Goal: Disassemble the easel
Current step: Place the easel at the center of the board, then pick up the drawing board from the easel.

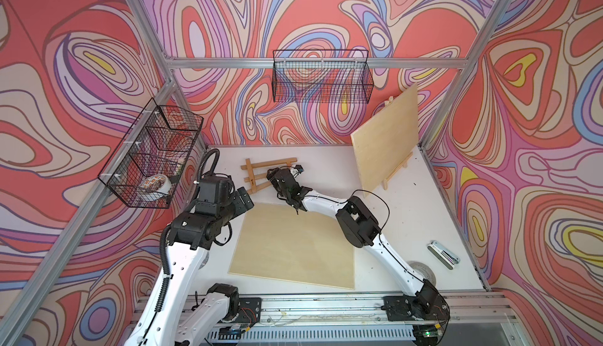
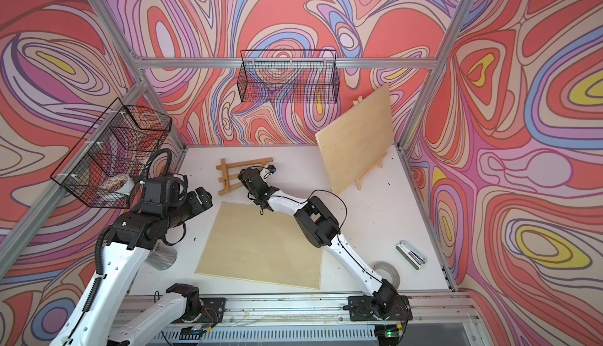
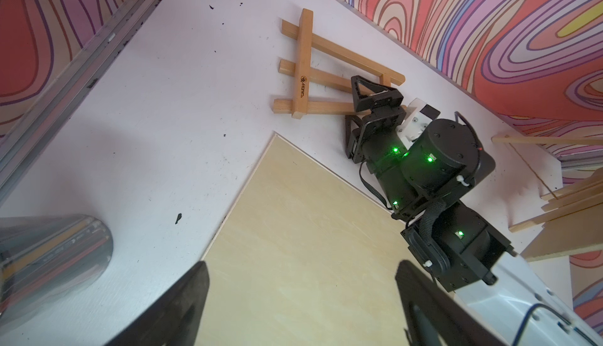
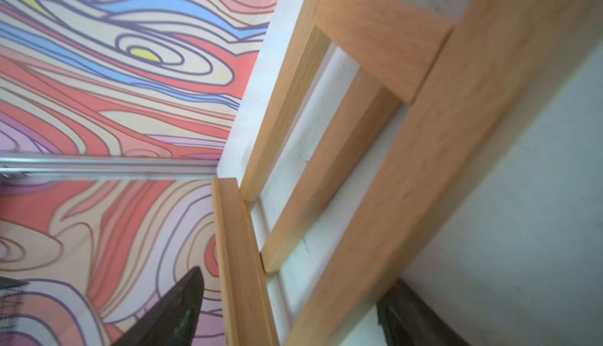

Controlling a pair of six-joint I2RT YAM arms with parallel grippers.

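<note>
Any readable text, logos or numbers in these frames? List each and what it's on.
On the easel crossbar: a dark stamped logo with one short word beside it, seen in the left wrist view; too small and blurred to quote.
On the pencils inside the clear tube: faint print along the barrels, unreadable.
On the patterned tape roll: orange pattern only, no letters that can be made out.
No other text shows.

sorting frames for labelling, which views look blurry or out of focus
Right wrist view: the close light wooden easel frame looks soft and smeared. Left wrist view: that easel is sharp, its printed logo visible, but the open left gripper is a dark blur. Both top views: evenly lit, in focus.
</note>
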